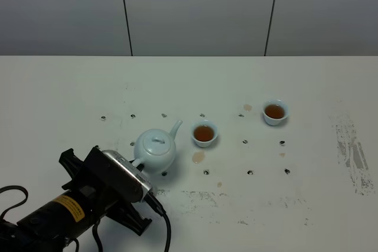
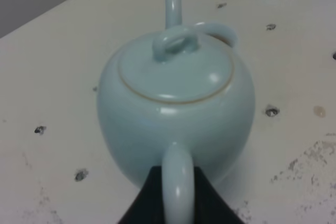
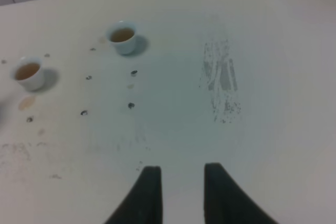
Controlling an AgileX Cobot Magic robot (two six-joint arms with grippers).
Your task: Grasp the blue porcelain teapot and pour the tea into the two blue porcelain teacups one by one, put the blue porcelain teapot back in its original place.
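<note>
The blue porcelain teapot (image 1: 155,149) (image 2: 176,98) is held upright above the white table, lid on, spout pointing toward the cups. My left gripper (image 1: 137,166) (image 2: 177,177) is shut on its loop handle, one black finger on each side. Two blue porcelain teacups hold brown tea: the near one (image 1: 204,133) (image 3: 30,72) sits just right of the spout, the far one (image 1: 274,111) (image 3: 123,36) further right and back. My right gripper (image 3: 182,174) shows only in its wrist view, over bare table, fingers apart with nothing between them.
Small brown tea stains (image 1: 198,157) lie beside the near cup. Dark screw holes (image 1: 249,172) dot the tabletop, and a scuffed grey patch (image 1: 352,153) marks its right side. A grey panelled wall (image 1: 195,10) runs behind the table.
</note>
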